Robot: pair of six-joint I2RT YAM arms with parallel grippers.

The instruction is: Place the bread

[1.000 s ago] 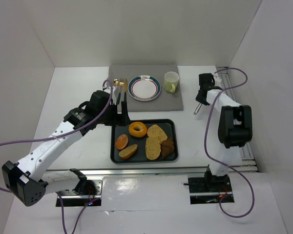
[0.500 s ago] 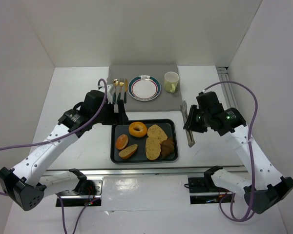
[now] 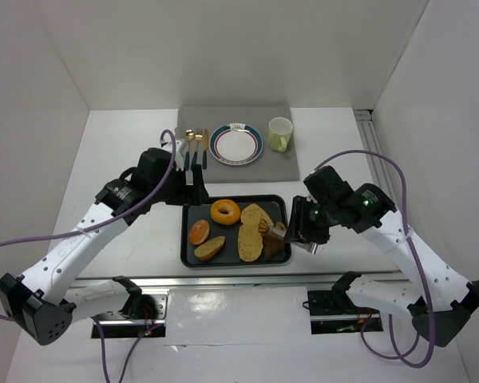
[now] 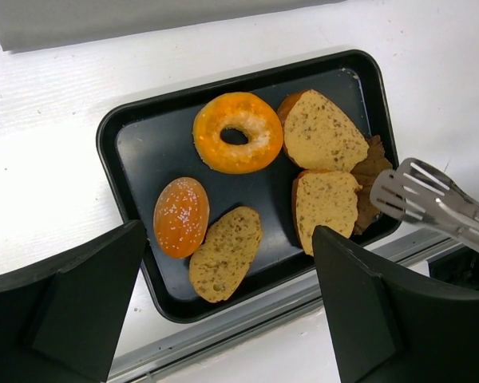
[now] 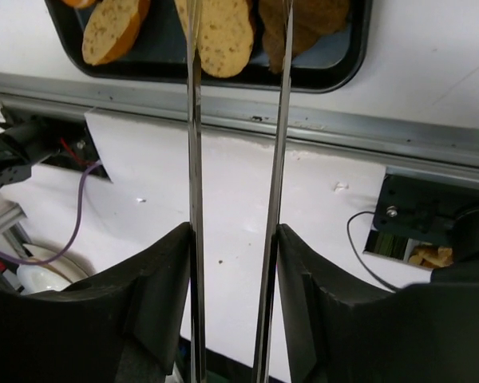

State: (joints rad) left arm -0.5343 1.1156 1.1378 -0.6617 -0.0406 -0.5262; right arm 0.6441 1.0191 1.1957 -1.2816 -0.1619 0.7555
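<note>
A black tray (image 3: 190, 255) holds three tan bread slices (image 3: 250, 242), an orange donut (image 3: 225, 211), a glazed bun (image 3: 199, 231) and dark brown pieces (image 3: 276, 239). My left gripper (image 3: 198, 190) is open and empty, hovering above the tray's far left edge; its fingers (image 4: 72, 303) frame the tray (image 4: 112, 132) in the left wrist view. My right gripper (image 3: 305, 222) is half open around metal tongs (image 3: 283, 231). The tong arms (image 5: 193, 159) stand apart, with their tips over the tray's right side by the dark pieces. The tongs also show in the left wrist view (image 4: 419, 195).
A grey mat (image 3: 287, 163) lies behind the tray with a rimmed plate (image 3: 235, 144), a pale green cup (image 3: 280, 133) and cutlery (image 3: 193, 144). A metal rail (image 3: 247, 278) runs along the near table edge. White walls enclose the table on three sides.
My right arm has swung from the back right down to the tray's right side, carrying the tongs. My left gripper has shifted slightly and stays open above the tray's far left edge.
</note>
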